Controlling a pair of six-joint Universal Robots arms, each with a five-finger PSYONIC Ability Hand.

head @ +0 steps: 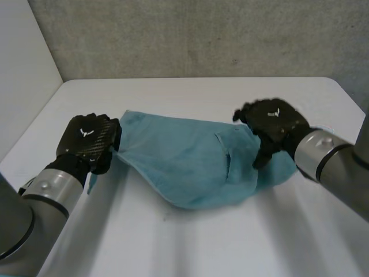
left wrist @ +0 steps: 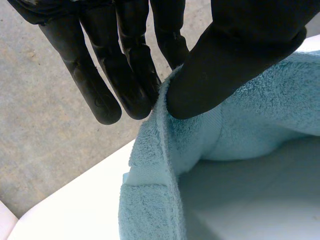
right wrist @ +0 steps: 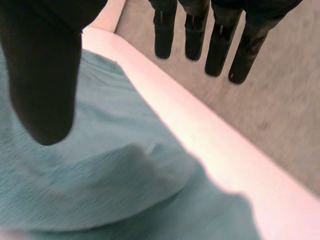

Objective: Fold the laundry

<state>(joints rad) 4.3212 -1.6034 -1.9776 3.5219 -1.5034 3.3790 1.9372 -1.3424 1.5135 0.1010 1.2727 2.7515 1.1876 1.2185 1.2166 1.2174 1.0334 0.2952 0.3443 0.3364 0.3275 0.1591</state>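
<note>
**Head view with both wrist views.** A light-teal terry towel, loosely bunched, lies across the middle of the white table. Its long axis runs from side to side between the two arms, and a sagging belly of cloth is turned toward the robot.

The towel's left end is held by the left hand. In the left wrist view a hemmed edge is seen pinched between the thumb, pressed onto one face, and the fingers, laid nearly straight against the other.

The right hand is placed above the towel's right end. In the right wrist view its fingers are seen straight and set well apart from the thumb, with nothing closed between them. The cloth lies under the palm and thumb, but whether the thumb touches it cannot be told.

The step in hand is judged to be the securing of both ends so that the towel may be drawn out flat. The coming move turns on one relation: the right end lies directly below the right hand, on the thumb's side. A downward closing of that hand would therefore be called for, the left end being gripped.
</note>
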